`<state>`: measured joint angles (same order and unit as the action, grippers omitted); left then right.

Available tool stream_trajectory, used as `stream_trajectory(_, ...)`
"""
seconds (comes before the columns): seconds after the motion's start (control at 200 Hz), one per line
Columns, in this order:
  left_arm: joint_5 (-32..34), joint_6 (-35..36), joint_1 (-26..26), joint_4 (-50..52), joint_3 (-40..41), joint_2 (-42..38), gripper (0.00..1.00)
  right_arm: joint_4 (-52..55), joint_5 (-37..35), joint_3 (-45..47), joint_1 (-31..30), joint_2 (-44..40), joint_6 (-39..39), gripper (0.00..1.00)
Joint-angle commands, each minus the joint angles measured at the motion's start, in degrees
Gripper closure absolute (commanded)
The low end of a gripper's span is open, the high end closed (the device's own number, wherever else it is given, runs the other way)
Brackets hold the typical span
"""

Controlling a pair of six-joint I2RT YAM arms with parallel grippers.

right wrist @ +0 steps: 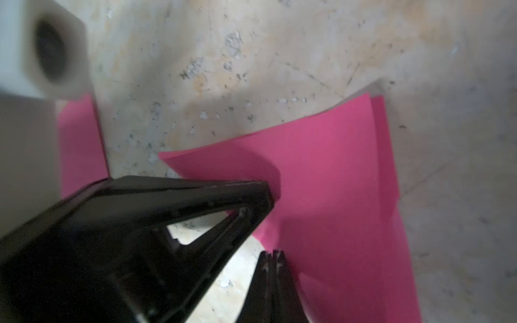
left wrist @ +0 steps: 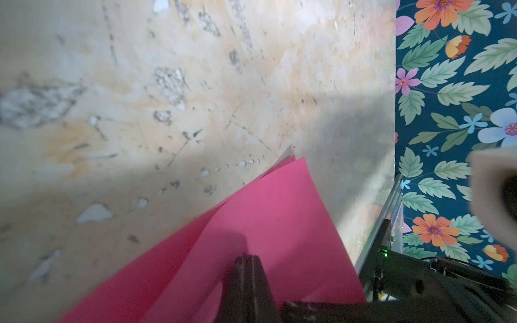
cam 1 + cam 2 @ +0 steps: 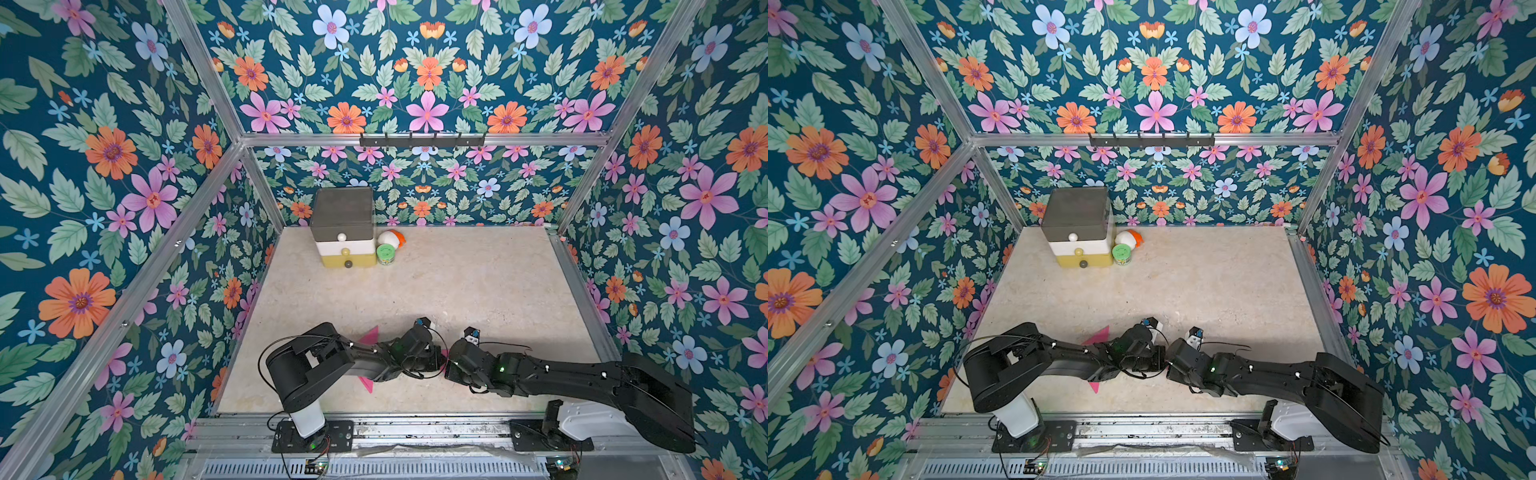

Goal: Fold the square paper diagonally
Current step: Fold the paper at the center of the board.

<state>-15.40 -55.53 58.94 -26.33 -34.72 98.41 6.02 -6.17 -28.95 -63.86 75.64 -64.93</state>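
The pink square paper (image 2: 274, 212) lies doubled over itself on the marble table (image 3: 457, 282) near the front edge, its two layers not quite aligned at the far corner. In both top views only pink tips (image 3: 370, 336) (image 3: 1098, 334) show from under the arms. My left gripper (image 2: 247, 257) is shut, its tips resting on the upper layer. My right gripper (image 1: 272, 253) is shut at the sheet's edge (image 1: 321, 173); whether paper sits between its fingers is unclear. The two grippers (image 3: 436, 360) (image 3: 448, 365) nearly touch tip to tip.
A stack of three small drawers (image 3: 343, 232) stands at the back of the table, with a green tin (image 3: 385, 254) and a white and orange object (image 3: 391, 237) beside it. A hook rack (image 3: 422, 141) hangs on the back wall. Aluminium rails border the table.
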Motion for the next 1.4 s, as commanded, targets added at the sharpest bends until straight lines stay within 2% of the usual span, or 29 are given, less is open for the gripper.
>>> stream_trajectory(0.0, 1.6, 0.7, 0.0, 6.6, 0.4, 0.3, 1.0, -2.6, 0.0, 1.2, 0.0, 0.2, -1.5, 1.0)
stream_trajectory(0.175, 1.5, 0.7, -0.1, 6.8, 0.3, 0.3, 1.0, -3.8, 1.2, 2.9, -0.4, 0.6, -2.2, 1.0)
stream_trajectory(0.375, 1.4, 0.8, -0.1, 6.9, 0.2, 0.4, 1.0, 0.1, 1.0, 3.1, -1.9, 2.1, -3.1, 1.0)
stream_trajectory(0.635, 1.4, 0.9, 0.0, 7.0, 0.2, 0.6, 1.0, 4.9, -0.3, 8.0, -6.2, -4.9, -8.2, 1.0)
stream_trajectory(0.91, 1.4, 1.0, -0.1, 7.0, -0.1, 1.3, 1.0, 10.4, -1.2, 9.1, -11.6, -6.5, -13.3, 1.0)
stream_trajectory(1.24, 1.3, 1.3, -0.1, 6.8, -0.1, 1.4, 1.0, 20.7, -3.2, 13.1, -12.0, -20.4, -17.7, 1.0)
stream_trajectory(1.395, 1.4, 1.5, -0.1, 7.0, -0.4, 1.7, 1.0, 21.2, -3.6, 11.2, -12.0, -23.9, -16.4, 1.0)
